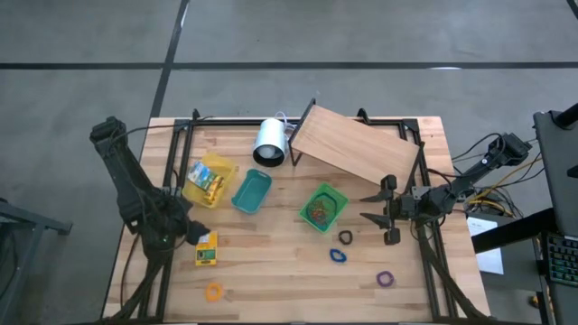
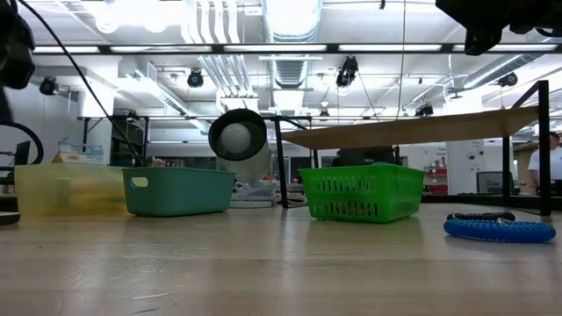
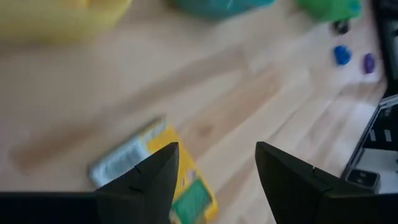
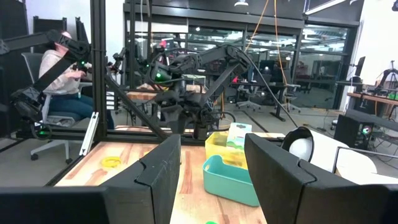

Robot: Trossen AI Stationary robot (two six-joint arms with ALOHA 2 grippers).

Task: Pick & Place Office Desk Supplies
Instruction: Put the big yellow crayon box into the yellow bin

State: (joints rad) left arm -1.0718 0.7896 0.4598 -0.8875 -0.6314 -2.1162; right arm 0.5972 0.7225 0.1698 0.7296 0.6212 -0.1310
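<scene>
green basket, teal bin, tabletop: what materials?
Green basket: looks like moulded plastic, with open lattice walls. Teal bin: likely plastic too, with solid smooth matte walls and a rolled rim. Tabletop: wood, pale planks with visible grain, low sheen.

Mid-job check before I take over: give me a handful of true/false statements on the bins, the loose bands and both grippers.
1. The left gripper is open above a yellow and green packet. True.
2. The teal bin sits between the yellow bin and the green basket. True.
3. The right gripper is shut on a purple band. False: it is open and holds nothing; the purple band lies on the table.
4. The orange band is inside the green basket. False: it lies on the table near the front edge.
5. The white cylinder lies beside the wooden board. True.
</scene>
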